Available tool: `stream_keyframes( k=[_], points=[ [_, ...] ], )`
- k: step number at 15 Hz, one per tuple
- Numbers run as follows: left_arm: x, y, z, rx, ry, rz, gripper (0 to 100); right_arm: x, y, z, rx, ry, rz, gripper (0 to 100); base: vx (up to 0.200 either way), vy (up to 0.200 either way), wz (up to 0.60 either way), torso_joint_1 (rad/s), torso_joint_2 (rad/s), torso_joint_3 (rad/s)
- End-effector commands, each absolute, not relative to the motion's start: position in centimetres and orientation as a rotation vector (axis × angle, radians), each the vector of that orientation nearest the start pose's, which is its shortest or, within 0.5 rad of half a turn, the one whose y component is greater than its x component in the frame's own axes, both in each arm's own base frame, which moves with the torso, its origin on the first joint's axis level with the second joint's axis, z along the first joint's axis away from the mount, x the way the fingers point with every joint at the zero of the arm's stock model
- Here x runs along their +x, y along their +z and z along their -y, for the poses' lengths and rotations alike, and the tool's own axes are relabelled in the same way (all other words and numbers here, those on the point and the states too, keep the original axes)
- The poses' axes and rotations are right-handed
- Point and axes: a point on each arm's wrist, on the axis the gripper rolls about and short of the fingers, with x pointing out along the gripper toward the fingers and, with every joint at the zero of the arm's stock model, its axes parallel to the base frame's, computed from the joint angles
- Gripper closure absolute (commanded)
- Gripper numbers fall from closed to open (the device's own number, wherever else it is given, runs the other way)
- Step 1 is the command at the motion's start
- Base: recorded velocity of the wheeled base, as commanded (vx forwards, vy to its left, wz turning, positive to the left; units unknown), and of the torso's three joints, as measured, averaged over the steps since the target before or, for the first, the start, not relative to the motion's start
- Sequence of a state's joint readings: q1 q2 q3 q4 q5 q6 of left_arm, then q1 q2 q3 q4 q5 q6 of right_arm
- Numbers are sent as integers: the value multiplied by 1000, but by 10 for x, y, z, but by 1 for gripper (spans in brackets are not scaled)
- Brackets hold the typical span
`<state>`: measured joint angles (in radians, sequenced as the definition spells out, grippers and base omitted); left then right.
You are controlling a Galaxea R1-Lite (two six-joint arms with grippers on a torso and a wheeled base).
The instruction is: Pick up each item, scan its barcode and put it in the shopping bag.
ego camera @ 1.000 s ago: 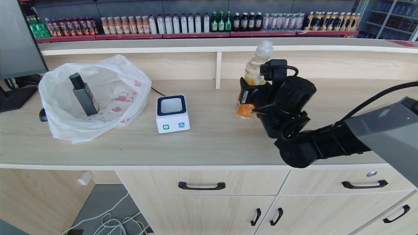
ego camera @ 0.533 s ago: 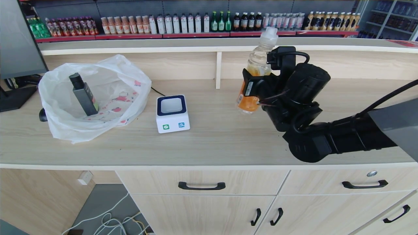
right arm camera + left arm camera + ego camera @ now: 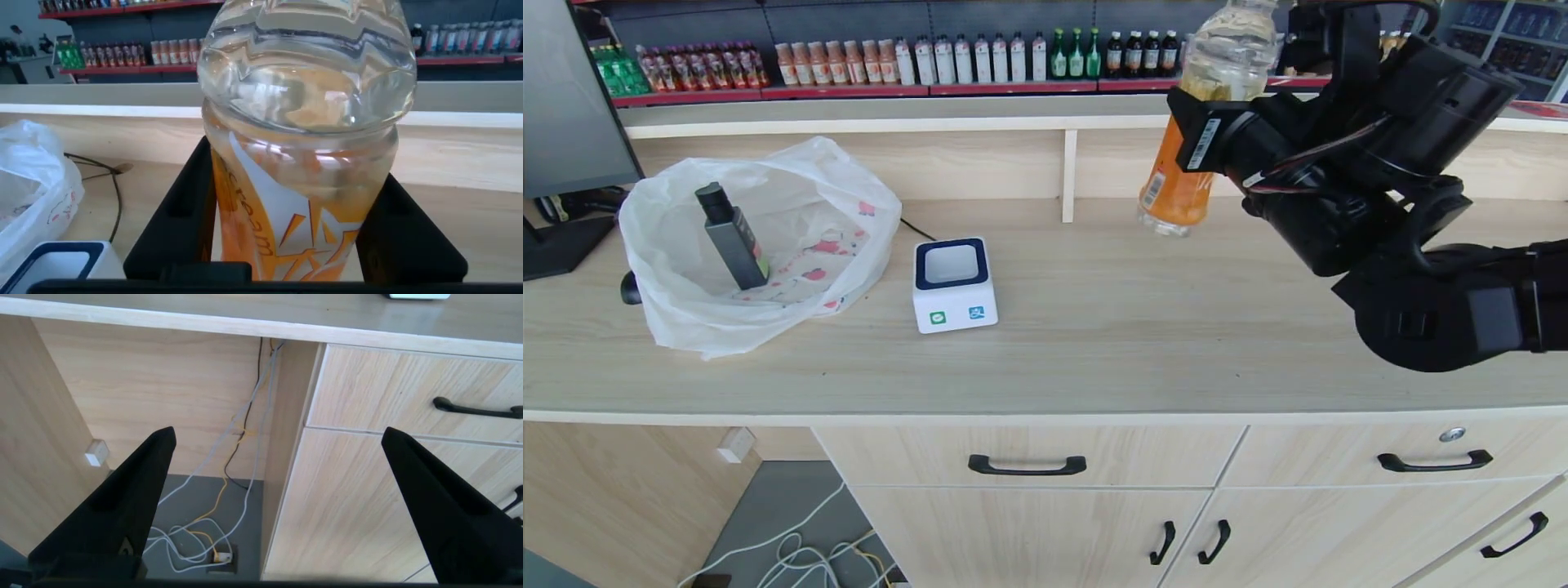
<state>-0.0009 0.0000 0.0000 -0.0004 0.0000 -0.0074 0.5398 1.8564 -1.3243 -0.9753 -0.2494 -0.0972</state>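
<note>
**Right gripper grasping the drink bottle; left gripper spread and unloaded**

You see the right gripper [image 3: 1207,135] clenched on the orange drink bottle [image 3: 1176,192], its black fingers [image 3: 184,216] pressing the labelled body from both sides. The bottle stands nearly upright, neck end up. Orange liquid fills its lower part, and a barcode strip shows near the base. It is held above the wooden counter [image 3: 1054,351], at about 2 o'clock from the scanner [image 3: 954,283] and well apart from it. At 9 o'clock from the scanner lies the shopping bag [image 3: 800,212], mouth open, with a grey bottle [image 3: 734,238] leaning inside. The left gripper [image 3: 278,510] hangs below the counter's edge, facing the cabinet drawers [image 3: 409,392], jaws spread wide with nothing between them.
</note>
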Motion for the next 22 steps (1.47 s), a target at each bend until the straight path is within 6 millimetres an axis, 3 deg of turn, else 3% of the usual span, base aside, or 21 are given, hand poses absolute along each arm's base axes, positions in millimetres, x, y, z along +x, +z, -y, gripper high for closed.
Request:
stream_keyframes(
  k=[1,3,5,9,11,22],
  points=[
    [-23,75,0,-8,-2,0,0,295,331,-172,95,278,478,100,0,0,0,0,0,0],
    [-23,75,0,-8,0,0,0,282,335,-166,98,289,484,100,0,0,0,0,0,0],
    [-23,75,0,-8,0,0,0,255,334,-151,86,335,476,100,0,0,0,0,0,0],
    [-23,75,0,-8,-2,0,0,212,309,-125,118,359,390,100,0,0,0,0,0,0],
    [-23,76,0,-8,0,2,0,200,305,-128,136,416,378,100,0,0,0,0,0,0],
    [-23,75,0,-8,0,0,0,196,286,-147,188,909,273,100,0,0,0,0,0,0]
  ],
)
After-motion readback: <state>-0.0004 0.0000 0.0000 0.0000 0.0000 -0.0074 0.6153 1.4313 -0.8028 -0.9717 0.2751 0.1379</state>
